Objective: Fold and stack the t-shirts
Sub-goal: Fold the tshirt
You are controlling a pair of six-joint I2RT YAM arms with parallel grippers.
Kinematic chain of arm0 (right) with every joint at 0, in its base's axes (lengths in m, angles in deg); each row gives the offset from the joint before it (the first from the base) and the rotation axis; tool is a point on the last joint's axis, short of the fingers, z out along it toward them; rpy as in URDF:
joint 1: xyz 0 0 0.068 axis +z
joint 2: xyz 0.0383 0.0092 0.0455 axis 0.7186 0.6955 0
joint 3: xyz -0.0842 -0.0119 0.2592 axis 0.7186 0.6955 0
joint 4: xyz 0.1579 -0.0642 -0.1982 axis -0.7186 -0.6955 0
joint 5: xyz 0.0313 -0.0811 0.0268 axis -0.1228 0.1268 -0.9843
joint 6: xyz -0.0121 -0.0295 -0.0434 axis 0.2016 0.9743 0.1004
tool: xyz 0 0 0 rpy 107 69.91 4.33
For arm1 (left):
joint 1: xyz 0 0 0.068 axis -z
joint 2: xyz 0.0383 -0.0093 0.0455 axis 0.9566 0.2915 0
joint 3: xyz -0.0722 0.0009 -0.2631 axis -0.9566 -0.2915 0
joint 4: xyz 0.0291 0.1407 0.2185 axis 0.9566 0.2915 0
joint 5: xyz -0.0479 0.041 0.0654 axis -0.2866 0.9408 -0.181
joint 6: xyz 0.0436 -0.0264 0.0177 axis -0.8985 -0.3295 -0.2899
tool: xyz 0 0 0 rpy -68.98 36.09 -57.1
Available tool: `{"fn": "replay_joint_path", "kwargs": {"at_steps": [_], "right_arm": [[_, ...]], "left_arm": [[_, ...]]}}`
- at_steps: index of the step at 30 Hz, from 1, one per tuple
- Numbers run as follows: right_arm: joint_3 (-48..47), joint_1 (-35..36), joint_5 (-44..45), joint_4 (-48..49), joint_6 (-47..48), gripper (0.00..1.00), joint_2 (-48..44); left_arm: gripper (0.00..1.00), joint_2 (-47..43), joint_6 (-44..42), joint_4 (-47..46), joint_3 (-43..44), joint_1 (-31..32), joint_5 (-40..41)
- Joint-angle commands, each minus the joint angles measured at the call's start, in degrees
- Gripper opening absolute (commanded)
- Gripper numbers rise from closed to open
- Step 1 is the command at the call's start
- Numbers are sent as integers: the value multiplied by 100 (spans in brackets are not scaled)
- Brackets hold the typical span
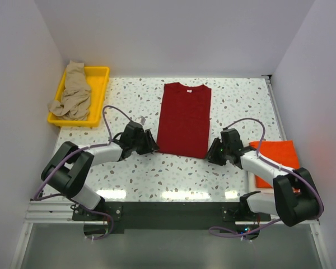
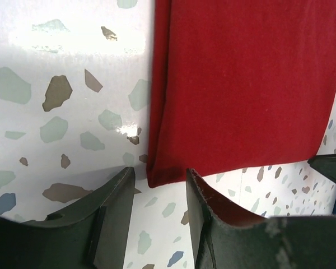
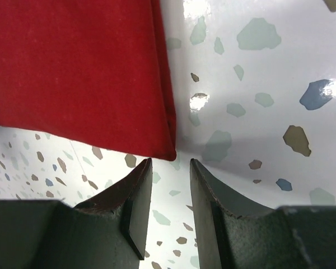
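The red shirt [image 1: 183, 119] lies flat in the middle of the speckled surface [image 1: 129, 98]. It is folded into a long strip, with its neck at the far end. The left hand [image 2: 158, 176] sits low at the shirt's near left corner. Its fingers [image 2: 115, 204] are spread, and the corner lies right at the gap between their tips, but they are not pinching it. The right hand [image 3: 169, 165] sits at the near right corner. Its fingers [image 3: 134, 193] are spread too, and that corner lies just past their tips, not pinched. A tan shirt [image 1: 73, 92] lies bunched up in the yellow tray [image 1: 98, 70] at the far left. An orange shirt [image 1: 274, 159] lies folded at the right edge, near the right arm.
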Motion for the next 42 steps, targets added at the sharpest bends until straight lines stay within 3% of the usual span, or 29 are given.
{"fn": "replay_joint_path", "kwargs": {"at_steps": [1,16,17,25,27,31,42], "right_arm": [[160,-26,-128,561,-344,37,140],[539,-26,39,1440,-951,37,369],[539,-17,39,1484,-951,36,421],[381,-17,-14,1256,-750,17,395],[258,-26,-40,984,-574,7,360],[284,-26,-207,720,-380,0,35],[758,-26,-901,-536,51,0,-1695]], "left_arm": [[47,103,-36,-367,-89,14,-58],[31,499,95,-570,-151,6,-102],[27,490,130,-561,-168,6,-111],[5,385,262,-684,-265,32,-313],[2,253,341,-667,-335,32,-339],[0,-107,491,-596,-624,58,-392],[0,-2118,957,-53,-1785,489,-261]]}}
